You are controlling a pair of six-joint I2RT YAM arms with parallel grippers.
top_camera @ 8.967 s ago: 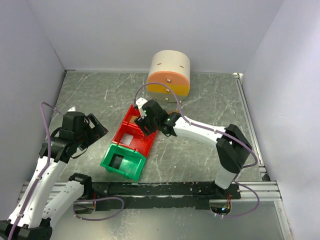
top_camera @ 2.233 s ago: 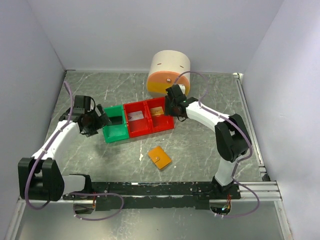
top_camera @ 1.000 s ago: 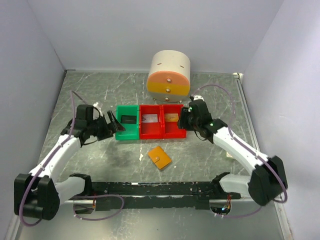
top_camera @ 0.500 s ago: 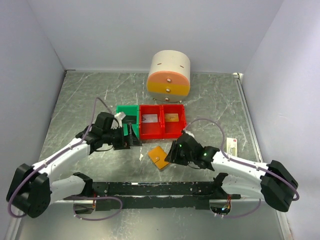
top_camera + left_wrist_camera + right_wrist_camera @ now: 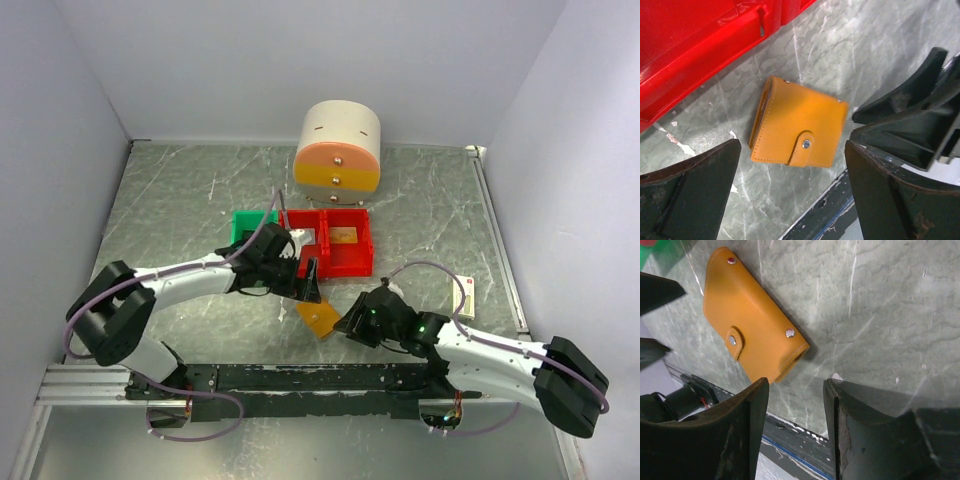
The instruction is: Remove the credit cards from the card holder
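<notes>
The card holder point(image 5: 799, 130) lies snapped shut (wrist views).

You have nothing legible in any of the three views. The small white box point(image 5: 462, 293) on the surface point(image 5: 180, 190) at the right carries a reddish mark, but it is too small for you to read. The gold-orange credit card point(image 5: 343, 236) lying in the red bin point(image 5: 352, 266) shows only a blurred patch on its face. The card holder point(image 5: 797, 130) shows you plain orange-tan leather with metal snaps, with no lettering or logo on it.
</notes>
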